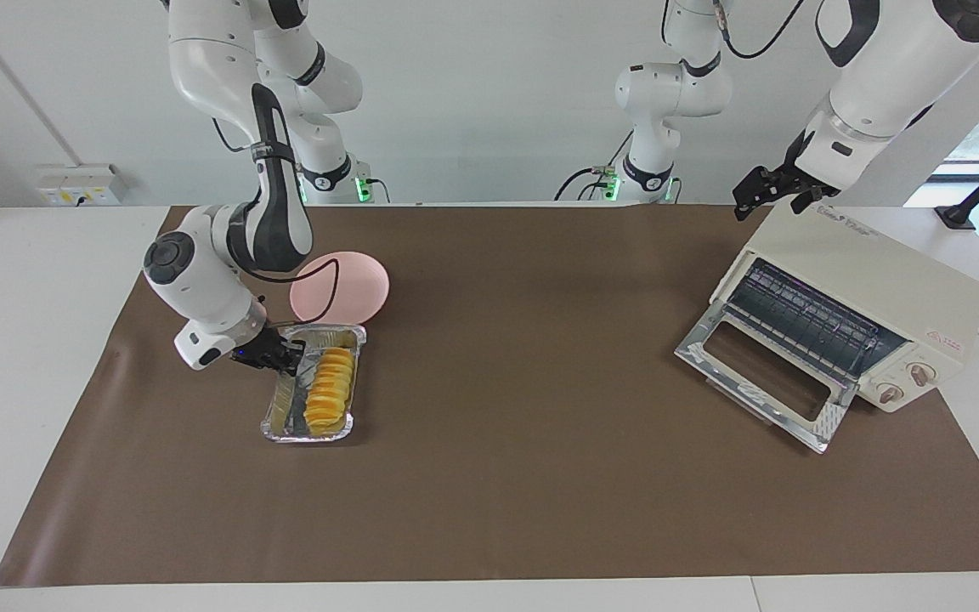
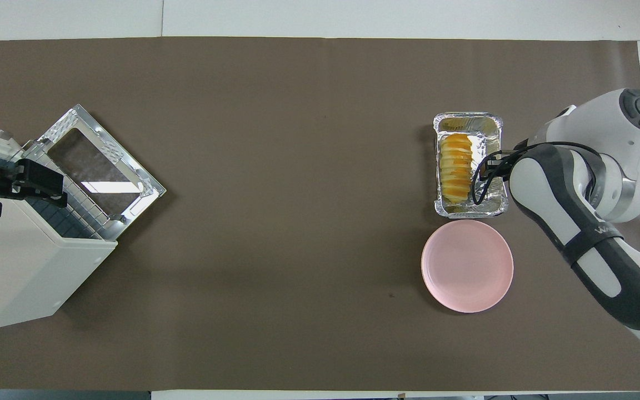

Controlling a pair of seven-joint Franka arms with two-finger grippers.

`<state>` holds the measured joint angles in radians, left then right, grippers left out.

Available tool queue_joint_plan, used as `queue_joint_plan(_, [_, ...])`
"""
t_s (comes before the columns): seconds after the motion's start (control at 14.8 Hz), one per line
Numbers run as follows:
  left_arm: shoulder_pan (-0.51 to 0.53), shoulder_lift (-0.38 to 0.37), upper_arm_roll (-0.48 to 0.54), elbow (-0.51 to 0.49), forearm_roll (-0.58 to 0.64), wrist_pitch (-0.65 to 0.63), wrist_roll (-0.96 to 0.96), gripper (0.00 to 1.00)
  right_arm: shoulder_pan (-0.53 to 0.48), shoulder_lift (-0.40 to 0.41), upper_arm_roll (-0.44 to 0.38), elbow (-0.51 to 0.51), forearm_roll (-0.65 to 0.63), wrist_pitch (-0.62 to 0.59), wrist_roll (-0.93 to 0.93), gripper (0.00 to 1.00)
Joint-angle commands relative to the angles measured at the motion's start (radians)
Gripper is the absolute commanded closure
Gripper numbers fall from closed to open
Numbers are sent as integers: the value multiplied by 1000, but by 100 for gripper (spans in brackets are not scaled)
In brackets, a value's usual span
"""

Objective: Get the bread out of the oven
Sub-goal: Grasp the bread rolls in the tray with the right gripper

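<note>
The bread (image 1: 330, 388) is a golden-yellow ridged loaf lying in a silver foil tray (image 1: 307, 438) on the brown mat, toward the right arm's end of the table. It also shows in the overhead view (image 2: 455, 169). My right gripper (image 1: 290, 361) is low at the tray's long rim, beside the bread (image 2: 480, 179). The cream-white oven (image 1: 872, 272) stands at the left arm's end with its glass door (image 1: 761, 374) folded down open. Its wire rack shows with nothing on it. My left gripper (image 1: 749, 202) is at the oven's top edge (image 2: 53, 186).
A pink plate (image 1: 341, 287) with nothing on it lies beside the tray, nearer to the robots. It shows in the overhead view too (image 2: 467, 265). The brown mat (image 1: 523, 476) covers the table between the tray and the oven.
</note>
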<state>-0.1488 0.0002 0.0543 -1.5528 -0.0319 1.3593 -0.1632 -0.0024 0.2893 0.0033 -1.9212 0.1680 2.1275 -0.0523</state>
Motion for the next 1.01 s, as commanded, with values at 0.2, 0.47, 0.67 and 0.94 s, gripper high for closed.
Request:
queue_joint_plan(0.2, [5,-19,3,-10,-16,-6,7,0,91,-4,4,79,-16,-57,142,0])
queue_joint_plan(0.47, [5,-19,3,-10,-16,-6,7,0,94,-1,6,19,-16,29,154,0])
queue_joint_plan(0.67, [5,-19,3,-9,-16,-6,7,0,91,1,6,13,-18,38,149,0])
queue_joint_plan(0.94, [5,-19,3,-9,-16,-6,7,0,82,8,6,-8,-15,69,150,0])
